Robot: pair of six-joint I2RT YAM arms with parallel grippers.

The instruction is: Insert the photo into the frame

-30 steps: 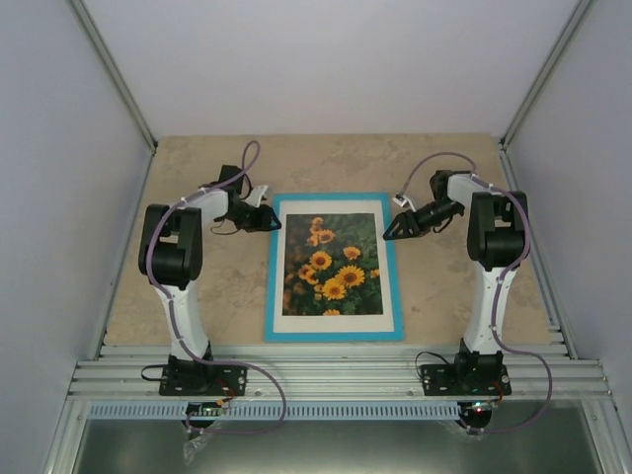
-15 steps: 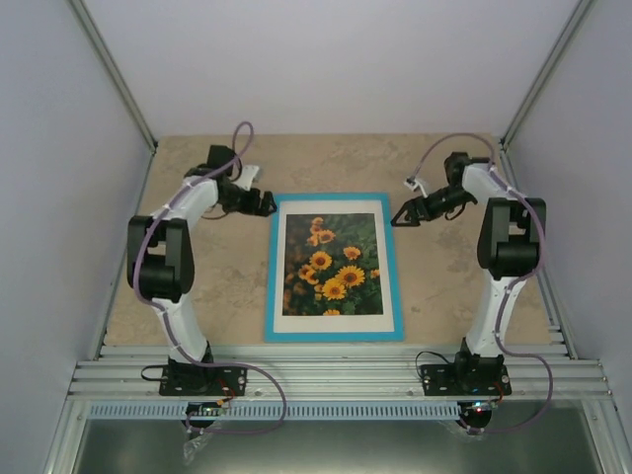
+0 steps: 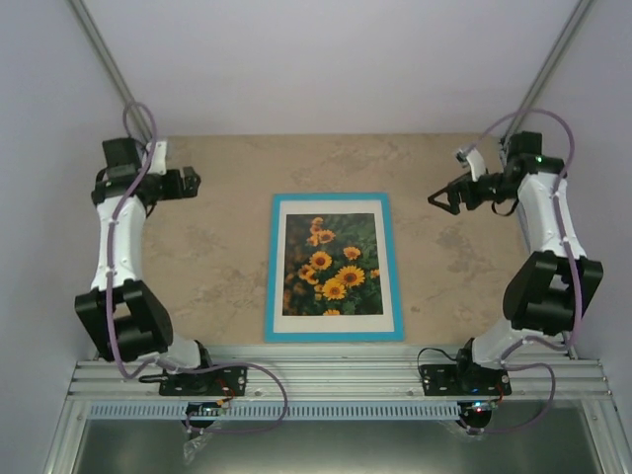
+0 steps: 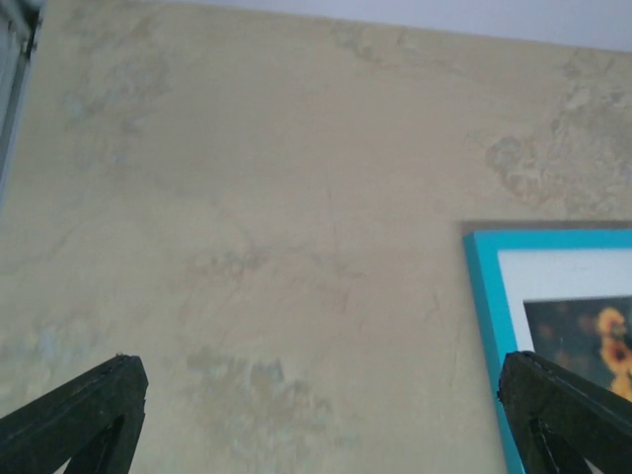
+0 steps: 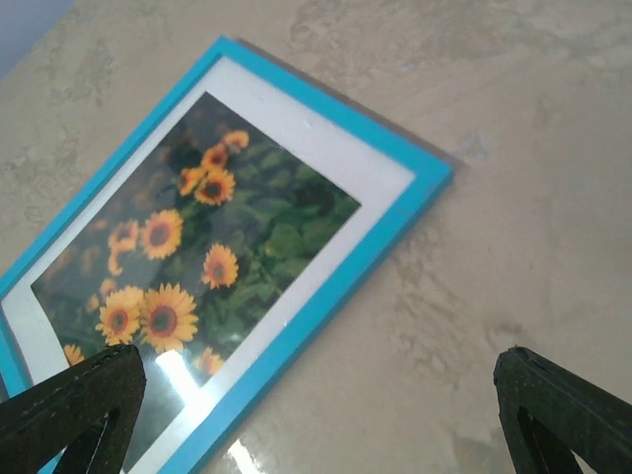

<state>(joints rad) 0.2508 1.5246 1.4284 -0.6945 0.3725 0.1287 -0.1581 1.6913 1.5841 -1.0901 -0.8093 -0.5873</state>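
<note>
And here's the frame (image 3: 333,336), lying flat and face up in the middle of the table (image 3: 207,267), long side running away from the bases. The photo (image 3: 331,262) sits inside it, sunflowers showing through the white mat (image 3: 333,206), turquoise border all round. From the right wrist view there's a glint across the lower part of the picture, so it looks to be under glazing.

By my reading the job is as good as done: photo in, frame assembled, nothing loose beside it. What's left looks like parking the arms, and that needs only a path that doesn't sweep over the frame.

Left arm (image 3: 117,237): elbow folded low near its base, forearm running up the left edge, left tool (image 3: 188,181) at the far-left corner pointing in toward the centre. Its fingers are spread wide with nothing but bare table between them.

Right arm (image 3: 548,212): mirror image, elbow out at the right edge, right tool (image 3: 441,197) aimed left at the frame's far corner. Jaws wide apart there too, holding nothing.

Both tools are well apart from the frame.
</note>
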